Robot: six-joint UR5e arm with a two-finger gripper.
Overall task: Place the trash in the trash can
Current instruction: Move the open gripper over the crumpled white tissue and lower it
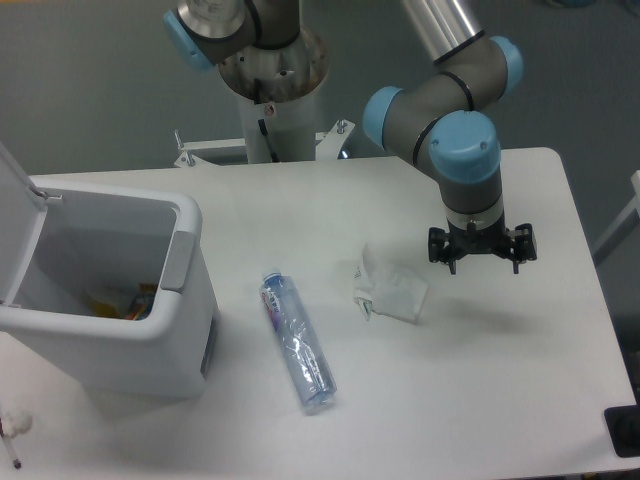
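Two trash items wait on the table. The gripper hangs with jaws spread wide, holding nothing. At its nine o'clock lies the wrapper; flimsy, it could slip from a pinch. Beyond, the bottle lies flat, long axis eleven-to-five, blue cap at eleven, and might roll. The trash can stands open at far nine.

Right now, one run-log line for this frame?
gripper: open, empty, above table right of wrapper | wrapper: on table | bottle: lying on table | trash can: lid open, some items inside | placed: neither
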